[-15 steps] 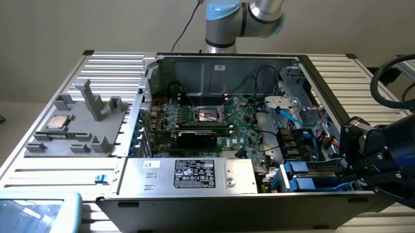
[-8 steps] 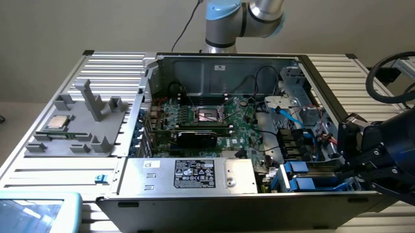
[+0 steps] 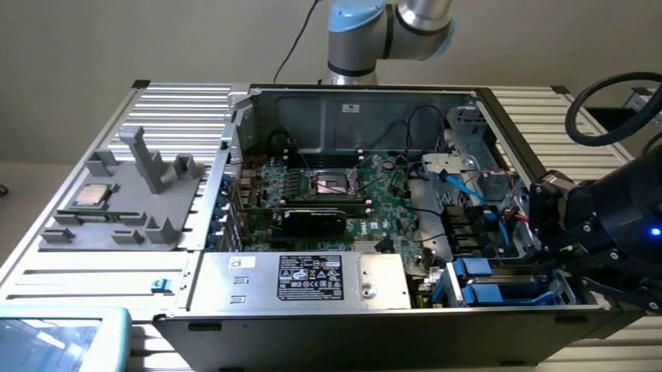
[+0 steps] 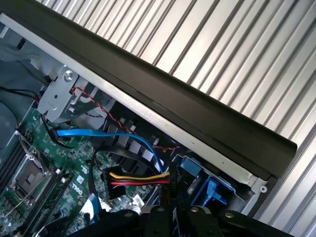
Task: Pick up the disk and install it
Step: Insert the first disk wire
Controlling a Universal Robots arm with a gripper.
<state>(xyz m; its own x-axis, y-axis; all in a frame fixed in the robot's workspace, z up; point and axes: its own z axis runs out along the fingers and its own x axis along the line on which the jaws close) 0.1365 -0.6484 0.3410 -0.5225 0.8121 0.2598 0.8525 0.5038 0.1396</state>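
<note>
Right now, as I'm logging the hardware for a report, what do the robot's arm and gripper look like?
The arm is round silver-grey tubing with a light blue joint cap. A thin black cable runs behind it. The wrist end is bulky and black, with a small blue light and a looped black hose. The gripper is black, with round screw heads.

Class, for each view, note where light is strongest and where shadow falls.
Exterior view: even room light, sheen on the silver box, a blue lamp glowing on the arm. Wrist view: the ribbed table is washed pale by strong light; shadow lies under the case's black rim, around the cables.
</note>
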